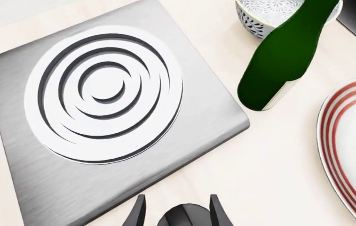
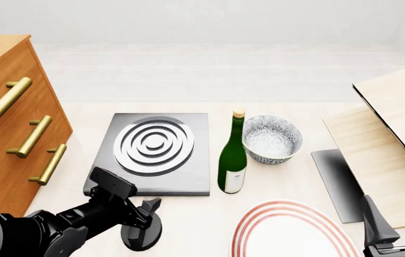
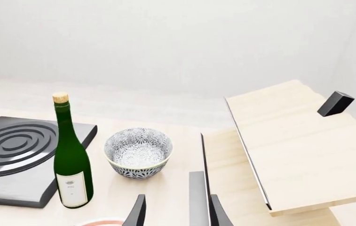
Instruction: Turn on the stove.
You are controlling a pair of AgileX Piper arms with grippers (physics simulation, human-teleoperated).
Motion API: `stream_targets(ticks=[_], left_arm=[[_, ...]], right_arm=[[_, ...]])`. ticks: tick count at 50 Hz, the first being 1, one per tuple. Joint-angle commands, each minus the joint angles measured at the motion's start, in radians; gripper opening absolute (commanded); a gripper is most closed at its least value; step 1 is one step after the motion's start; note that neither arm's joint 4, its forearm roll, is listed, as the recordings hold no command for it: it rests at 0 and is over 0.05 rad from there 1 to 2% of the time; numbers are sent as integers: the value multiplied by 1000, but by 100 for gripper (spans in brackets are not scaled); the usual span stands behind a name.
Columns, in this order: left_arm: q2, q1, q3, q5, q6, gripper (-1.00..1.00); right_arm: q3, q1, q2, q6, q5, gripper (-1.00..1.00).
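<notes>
In the left wrist view, the stove fills most of the picture, a grey square slab with its round burner of silver rings. At the near edge the two fingers of the left tool stand on both sides of the small black knob. They are apart, and I cannot tell if they already touch it, so the tool looks open around the knob. A green bottle, a patterned bowl and a red-ringed plate lie to the side.

In the front view, the stove sits on the surface left of centre, and the knob stands separate, just before its near edge. The left tool is directly over the knob, so this arm is clearly the nearer one. The right tool waits well apart at the far right, fingers spread and empty.

In the right wrist view, the stove lies at the lower left beside the bottle. The right tool is open and holds nothing. I judge the next move is to close on the knob and twist.
</notes>
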Motion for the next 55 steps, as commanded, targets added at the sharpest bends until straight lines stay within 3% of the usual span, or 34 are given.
stream_targets(ticks=[1,23,26,40,55], left_arm=[[70,35,7,-56,11,100],[186,102,48,-177,32,100],[153,114,48,-148,12,100],[163,158,73,-179,48,100],[48,173,172,-191,45,100]], right_arm=[[1,3,12,-1,-8,100],[1,5,37,-1,-25,100],[1,7,36,-3,-25,100],[1,7,28,0,-15,100],[1,7,20,-2,-6,100]])
